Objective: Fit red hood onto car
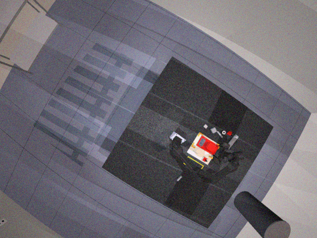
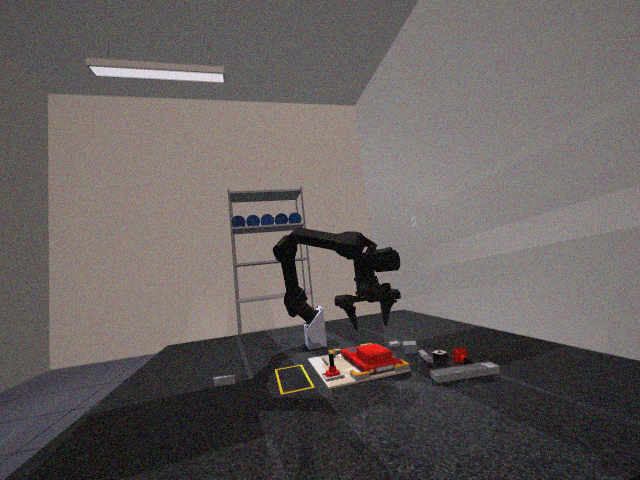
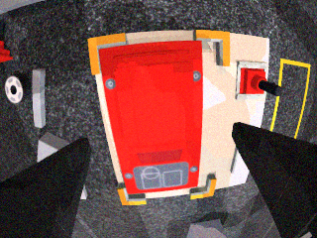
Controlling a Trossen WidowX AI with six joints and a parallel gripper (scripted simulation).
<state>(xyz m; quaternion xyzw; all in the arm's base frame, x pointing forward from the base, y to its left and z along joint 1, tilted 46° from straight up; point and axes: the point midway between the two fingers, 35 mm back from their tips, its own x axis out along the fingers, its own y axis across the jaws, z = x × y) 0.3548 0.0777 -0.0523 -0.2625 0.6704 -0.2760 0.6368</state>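
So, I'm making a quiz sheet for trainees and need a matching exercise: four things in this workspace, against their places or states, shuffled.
Things
1. Red hood
2. Jaws
3. Yellow outline
4. Blue round objects

Places or states
A. On a rack in the background
B. Spread apart, with nothing between them
C. On the dark table top, beside the cream board
D. Over the cream board, among the orange corners

Pairs: 1-D, 2-B, 3-C, 4-A
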